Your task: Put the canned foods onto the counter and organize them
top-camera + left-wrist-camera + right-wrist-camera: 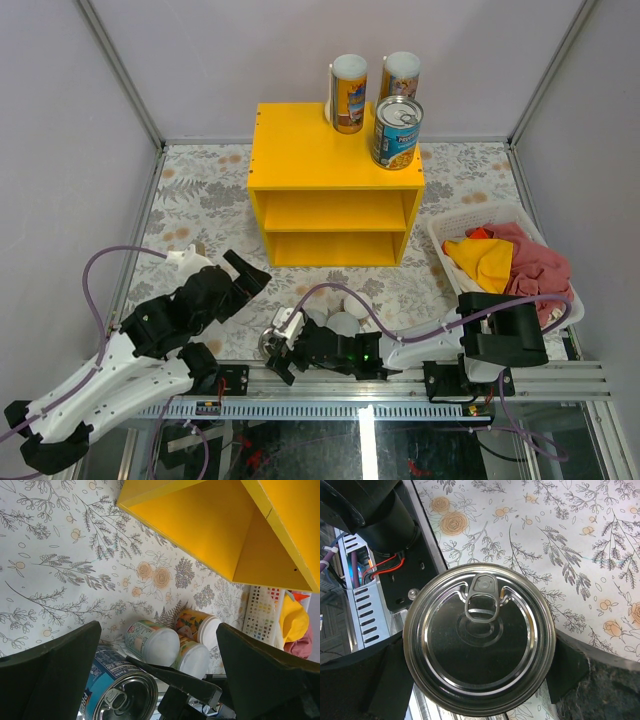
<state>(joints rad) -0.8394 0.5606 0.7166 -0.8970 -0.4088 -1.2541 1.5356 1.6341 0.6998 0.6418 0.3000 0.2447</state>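
The yellow counter point(335, 165) stands at the back middle. On its top are two tall white-lidded cans point(349, 93) point(401, 73) and one blue-labelled tin point(397, 131). A second blue tin point(479, 639) sits between my right gripper's fingers point(570, 665), which press on both its sides, low by the front rail; it also shows in the left wrist view point(120, 692). Three small white-lidded cans point(152, 642) point(195, 657) point(201, 625) stand upright beside it. My right gripper point(280, 347) reaches left. My left gripper point(248, 277) point(160, 675) is wide open and empty, above the floral mat.
A white basket point(447, 245) of yellow and pink cloth stands at the right. The metal front rail point(400, 385) and the arm bases lie just in front of the held tin. The counter's two open compartments point(335, 212) face forward. Grey walls close in the table.
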